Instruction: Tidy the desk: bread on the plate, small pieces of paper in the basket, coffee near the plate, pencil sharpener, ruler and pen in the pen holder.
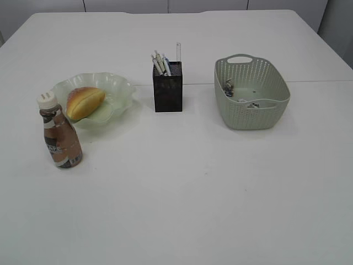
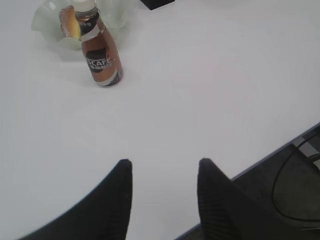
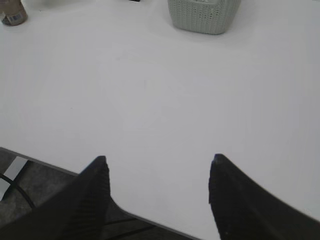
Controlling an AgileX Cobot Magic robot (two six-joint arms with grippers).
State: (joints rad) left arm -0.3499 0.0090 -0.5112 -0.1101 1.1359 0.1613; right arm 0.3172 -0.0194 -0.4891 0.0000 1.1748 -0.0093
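Note:
The bread (image 1: 85, 102) lies on the pale green plate (image 1: 118, 88) at the left. The coffee (image 1: 59, 134) stands upright just in front of the plate; it also shows in the left wrist view, coffee (image 2: 101, 50) before plate (image 2: 45, 22). The black pen holder (image 1: 167, 88) holds pens (image 1: 160, 64) and the clear ruler (image 1: 178, 52). Small pieces of paper (image 1: 228, 86) lie in the basket (image 1: 251, 116); the basket (image 3: 202, 14) also shows in the right wrist view. No pencil sharpener shows. My left gripper (image 2: 165, 162) and right gripper (image 3: 160, 159) are open and empty above the table's front edge.
The white table (image 1: 193, 182) spreads wide in front of the objects. Its front edge runs under both grippers, with dark floor and cables (image 2: 295, 195) below.

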